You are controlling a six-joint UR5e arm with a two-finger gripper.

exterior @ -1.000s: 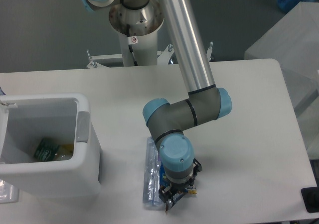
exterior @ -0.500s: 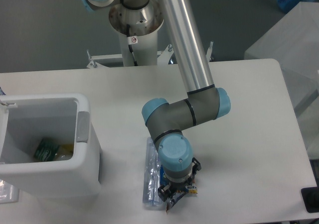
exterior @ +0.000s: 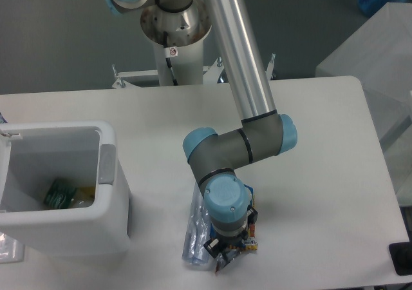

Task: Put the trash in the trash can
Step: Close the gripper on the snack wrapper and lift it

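pincer: the pincer (exterior: pixel 225 256) sits low at the front edge of the table (exterior: pixel 322 174), pointing down, mostly hidden under the arm's blue-capped wrist (exterior: pixel 225 198), so honestly can't tell if the tips are apart or clamped on anything
snack packet: the blue snack packet (exterior: pixel 250 206) with its yellow-orange edge pokes out on the right of the wrist, right under the pincer, flat on the table as far as I can see
bottle: crushed clear bottle (exterior: pixel 194 229) lies lengthwise just to the left of the wrist, touching or nearly touching the packet, part of it covered by the arm
trash can: white trash can (exterior: pixel 106 225) is at the left of the table, well apart from the pincer, grey tab (exterior: pixel 106 164) on the wall that faces the arm
inside the can: something green (exterior: pixel 59 194) and a bit of yellow stuff (exterior: pixel 85 193) at the bottom, too small to say what
in the way: nothing stands between the pincer and the can, just bare table; the arm's own wrist (exterior: pixel 241 145) hangs over the bottle and packet and blocks the view of them
other stuff: robot base column (exterior: pixel 177 45) at the back, a dark object (exterior: pixel 402 258) at the right front edge
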